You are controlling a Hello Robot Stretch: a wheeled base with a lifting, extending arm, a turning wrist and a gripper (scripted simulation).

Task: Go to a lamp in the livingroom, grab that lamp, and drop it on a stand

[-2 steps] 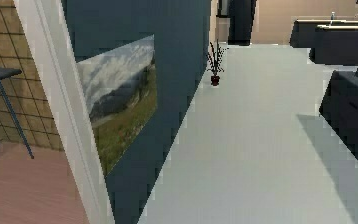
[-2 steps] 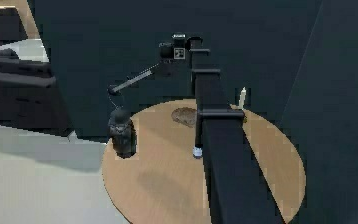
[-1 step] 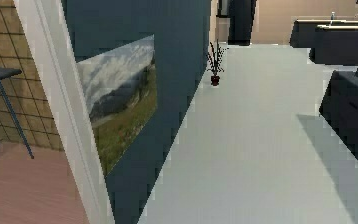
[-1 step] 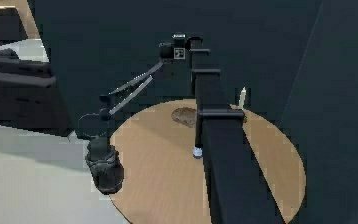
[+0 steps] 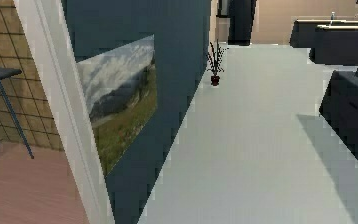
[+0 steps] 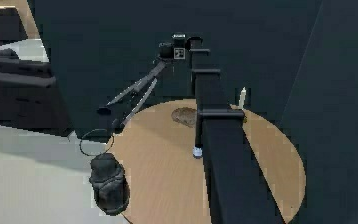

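Observation:
In the arm side view my arm (image 6: 222, 130) reaches out over a round wooden stand (image 6: 267, 160) against a dark blue wall. The gripper (image 6: 117, 108) points down and left past the stand's left edge. A dark, lantern-shaped lamp (image 6: 107, 186) hangs from a thin loop just below the fingertips, in front of the stand's rim and the pale floor, so the gripper holds the lamp.
Small items lie on the stand: a grey one (image 6: 184, 117), a white one (image 6: 242, 97) and a tiny one (image 6: 197, 152). Ahead, a blue wall carries a landscape picture (image 5: 119, 100). A potted plant (image 5: 215, 64) and a dark sofa (image 5: 351, 110) border open pale floor; a stool stands on pinkish floor at the left.

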